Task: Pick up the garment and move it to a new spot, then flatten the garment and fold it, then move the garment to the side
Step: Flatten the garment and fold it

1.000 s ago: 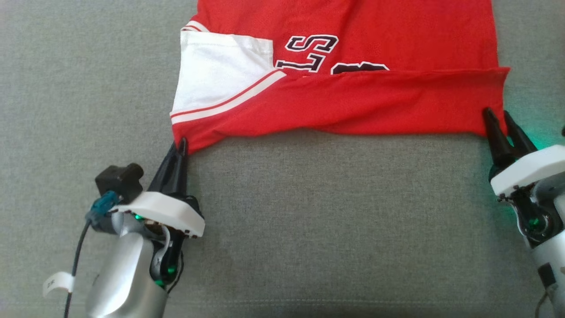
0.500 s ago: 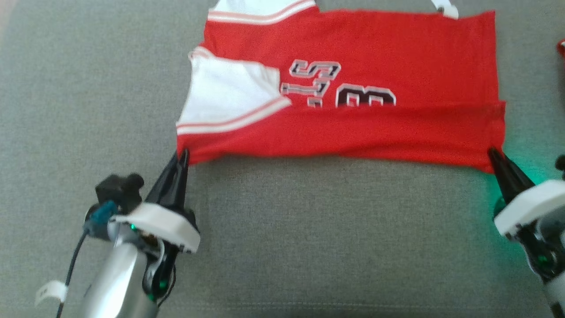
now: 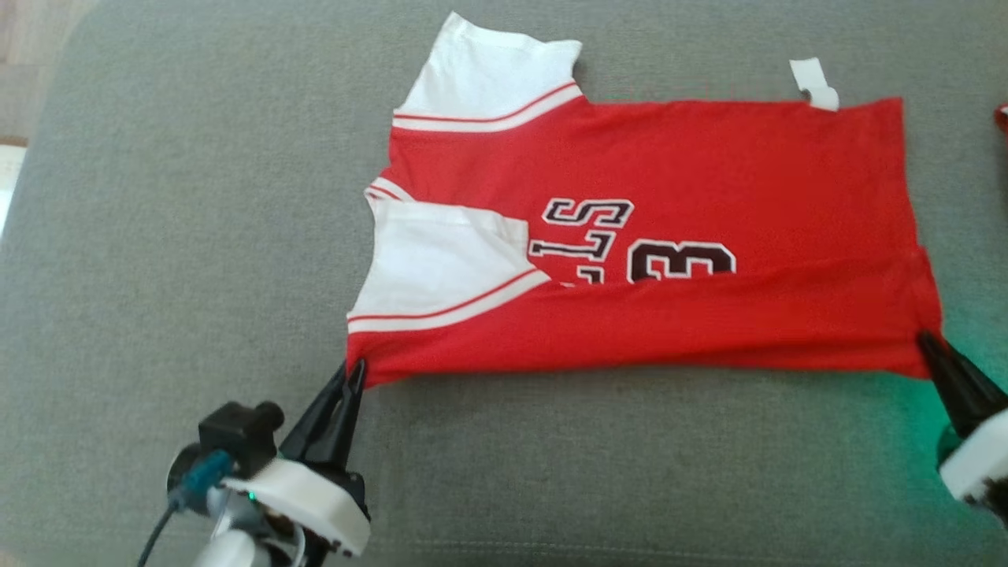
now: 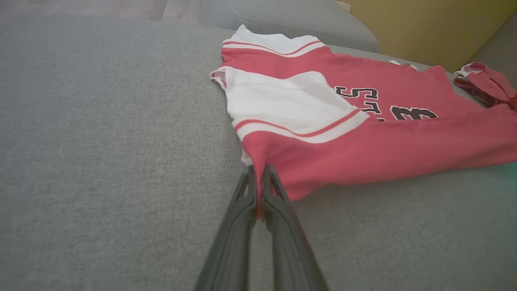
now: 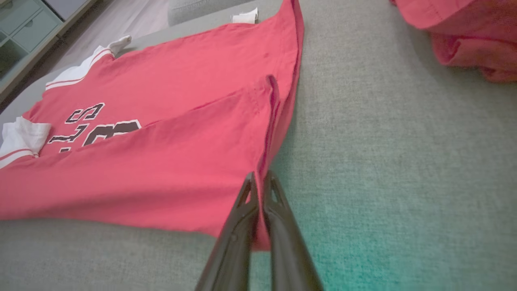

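Where it lies spread mid-cushion on the grey cushion (image 3: 197,236): red jersey (image 3: 669,173), near strip folded over. Left gripper (image 3: 352,370) clamped on its near-left corner; right gripper (image 3: 925,340) clamped on near-right corner.

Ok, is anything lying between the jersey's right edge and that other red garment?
Nothing. In the right wrist view, bare grey cushion runs from the side edge of the jersey across to the other red garment.

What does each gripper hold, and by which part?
The red jersey, by its near edge: left gripper pinches the corner below the white sleeve, right gripper the opposite corner.
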